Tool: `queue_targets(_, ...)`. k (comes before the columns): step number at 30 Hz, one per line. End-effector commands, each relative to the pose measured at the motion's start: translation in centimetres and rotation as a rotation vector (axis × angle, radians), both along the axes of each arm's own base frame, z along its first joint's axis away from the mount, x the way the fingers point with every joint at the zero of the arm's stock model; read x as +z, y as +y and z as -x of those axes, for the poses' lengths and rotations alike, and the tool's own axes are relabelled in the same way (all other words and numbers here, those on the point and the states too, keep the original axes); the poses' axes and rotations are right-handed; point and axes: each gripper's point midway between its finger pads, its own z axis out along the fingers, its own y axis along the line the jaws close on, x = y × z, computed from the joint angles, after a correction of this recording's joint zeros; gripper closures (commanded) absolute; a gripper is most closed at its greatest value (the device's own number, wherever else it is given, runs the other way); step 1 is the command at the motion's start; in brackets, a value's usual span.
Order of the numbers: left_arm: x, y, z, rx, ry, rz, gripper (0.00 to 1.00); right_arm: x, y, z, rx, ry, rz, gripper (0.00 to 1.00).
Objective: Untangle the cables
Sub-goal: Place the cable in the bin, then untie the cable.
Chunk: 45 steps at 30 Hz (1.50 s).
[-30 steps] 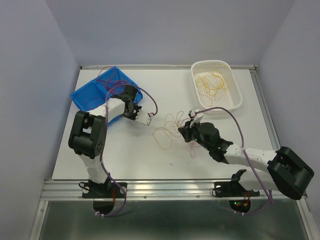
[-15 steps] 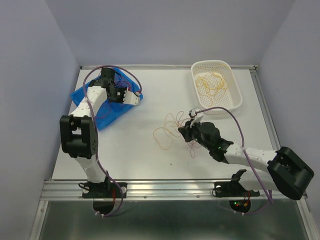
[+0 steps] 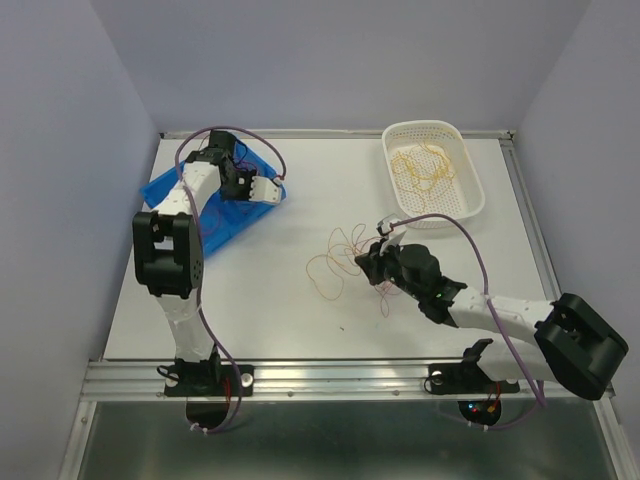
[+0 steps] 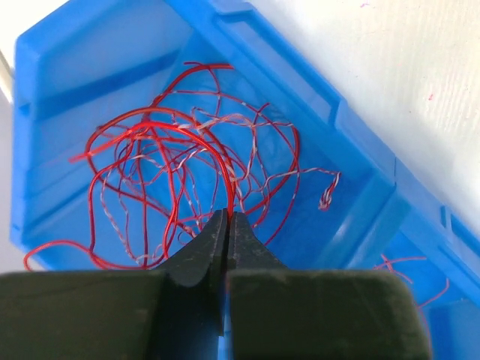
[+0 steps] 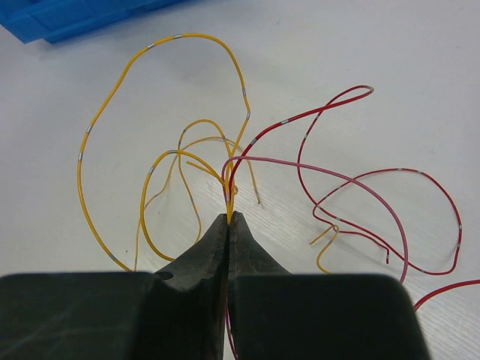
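Fingers on the left arm point(image 4: 227, 219), having swung to the blue bin point(image 4: 360, 142), are opening to let go of a red cable point(image 4: 223, 169) above the red pile point(image 4: 262, 142), while right fingers point(image 5: 229, 222) are clamping the yellow-and-red tangle point(image 5: 229, 176) above the counter point(image 3: 260, 300).

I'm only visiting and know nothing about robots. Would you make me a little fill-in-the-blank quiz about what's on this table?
1. The left tool hangs over a ___ bin of red cables.
2. The white basket holds only ___ strands.
3. The right tool pinches tangled cables above the ___.
Missing words: blue; yellow; table.
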Motion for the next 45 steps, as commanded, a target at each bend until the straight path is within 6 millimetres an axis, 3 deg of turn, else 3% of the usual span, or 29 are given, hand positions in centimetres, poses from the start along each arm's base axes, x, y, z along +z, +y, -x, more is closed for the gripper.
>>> queue_targets(1,1.6,-0.5,-0.4,0.018,-0.024,0.008,0.75,0.9,0.1,-0.3,0.000,-0.029,-0.039,0.97)
queue_targets(3,2.7,-0.6,-0.6,0.012,-0.066,0.018,0.62,1.1,0.3,-0.4,0.004,-0.031,-0.040,0.97)
queue_targets(11,7.8,-1.5,0.5,0.005,-0.177,0.090,0.51,1.3,1.5,-0.3,0.063,-0.031,-0.042,0.97)
queue_targets(16,13.9,-2.7,0.9,0.071,-0.319,0.253,0.40,2.3,3.3,0.0,0.154,-0.065,-0.069,0.96)
queue_targets(19,16.4,-4.2,2.3,0.076,-0.346,0.386,0.19,3.3,4.7,0.5,0.244,-0.097,-0.087,0.95)
queue_targets(20,17.0,-5.1,3.4,0.059,-0.341,0.440,0.01,3.5,5.2,0.4,0.267,-0.111,-0.084,0.93)
queue_targets(21,17.7,-5.7,3.7,0.059,-0.354,0.486,0.01,3.8,5.8,0.8,0.306,-0.121,-0.093,0.91)
queue_targets(23,17.6,-6.9,5.1,0.042,-0.313,0.560,0.01,4.2,6.5,0.9,0.343,-0.128,-0.099,0.85)
queue_targets(24,17.1,-8.3,6.7,0.005,-0.276,0.608,0.01,4.3,7.0,0.8,0.366,-0.133,-0.099,0.74)
queue_targets(25,16.8,-9.1,7.4,-0.010,-0.257,0.630,0.01,4.4,7.3,1.1,0.390,-0.134,-0.103,0.67)
queue_targets(26,15.1,-9.7,8.4,-0.009,-0.210,0.644,0.01,4.6,7.5,1.3,0.406,-0.135,-0.111,0.60)
queue_targets(27,15.0,-11.5,9.8,-0.043,-0.180,0.673,0.01,4.9,7.5,1.2,0.400,-0.134,-0.123,0.53)
queue_targets(30,13.6,-14.6,11.6,-0.086,-0.159,0.723,0.01,6.4,6.9,0.7,0.346,-0.157,-0.147,0.48)
queue_targets(33,11.9,-16.1,12.7,-0.104,-0.112,0.742,0.01,7.6,6.1,0.5,0.304,-0.182,-0.161,0.47)
queue_targets(36,10.4,-16.5,12.6,-0.091,-0.066,0.734,0.02,6.8,6.1,0.6,0.305,-0.138,-0.127,0.37)
queue_targets(40,7.3,-17.1,12.6,-0.054,0.028,0.715,0.06,3.7,6.0,-0.7,0.236,-0.027,-0.053,0.39)
queue_targets(42,6.1,-17.2,12.5,-0.027,0.066,0.718,0.09,3.9,6.7,-2.0,0.208,-0.005,-0.055,0.40)
queue_targets(43,6.1,-17.3,12.2,-0.021,0.052,0.730,0.09,2.5,7.0,-2.3,0.201,0.034,-0.032,0.40)
queue_targets(45,5.4,-17.0,12.6,0.001,0.046,0.737,0.09,2.5,7.3,-3.6,0.142,0.063,-0.035,0.41)
